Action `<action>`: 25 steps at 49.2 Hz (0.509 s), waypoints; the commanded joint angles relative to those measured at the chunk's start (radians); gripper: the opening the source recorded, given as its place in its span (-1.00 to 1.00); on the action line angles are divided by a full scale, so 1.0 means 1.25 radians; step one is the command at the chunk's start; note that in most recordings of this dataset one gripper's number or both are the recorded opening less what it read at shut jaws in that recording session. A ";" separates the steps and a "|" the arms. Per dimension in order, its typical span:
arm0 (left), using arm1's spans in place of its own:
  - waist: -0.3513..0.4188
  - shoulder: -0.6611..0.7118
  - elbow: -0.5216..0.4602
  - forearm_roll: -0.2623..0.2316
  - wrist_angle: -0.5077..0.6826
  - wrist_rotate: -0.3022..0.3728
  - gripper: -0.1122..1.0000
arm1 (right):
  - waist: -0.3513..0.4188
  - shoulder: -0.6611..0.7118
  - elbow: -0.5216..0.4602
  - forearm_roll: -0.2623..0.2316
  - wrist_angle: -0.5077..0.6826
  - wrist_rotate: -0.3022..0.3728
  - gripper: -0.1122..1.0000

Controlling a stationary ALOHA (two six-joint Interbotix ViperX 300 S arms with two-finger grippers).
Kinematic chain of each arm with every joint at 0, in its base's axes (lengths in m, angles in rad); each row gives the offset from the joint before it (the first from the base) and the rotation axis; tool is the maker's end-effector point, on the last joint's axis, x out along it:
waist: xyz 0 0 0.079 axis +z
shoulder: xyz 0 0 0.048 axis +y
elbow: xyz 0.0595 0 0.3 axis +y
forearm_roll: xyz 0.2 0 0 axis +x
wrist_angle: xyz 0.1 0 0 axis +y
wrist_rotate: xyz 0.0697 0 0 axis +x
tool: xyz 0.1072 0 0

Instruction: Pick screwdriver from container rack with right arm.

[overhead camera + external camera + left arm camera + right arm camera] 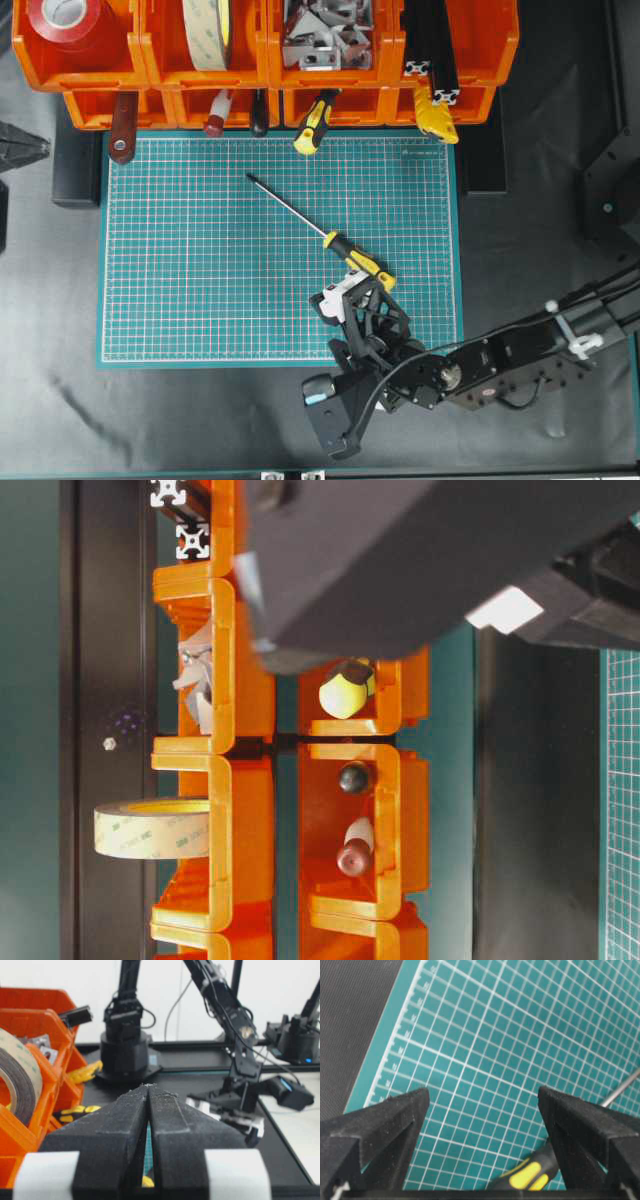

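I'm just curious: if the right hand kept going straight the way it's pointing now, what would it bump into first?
Probably the green mat. The open right hand points down at it, with the screwdriver lying just below between its fingers. Depth is hard to judge.

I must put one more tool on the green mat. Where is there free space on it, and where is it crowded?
The green mat is bare on its whole left third, from the rack's hanging handles down to its bottom edge, and top right above the screwdriver. The bottom right is crowded: the screwdriver's handle lies there with the open right pincer at it.
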 commanded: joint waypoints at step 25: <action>-0.004 -0.002 -0.025 0.002 0.026 -0.004 -0.81 | -0.009 -0.367 0.174 -0.081 0.064 0.400 0.72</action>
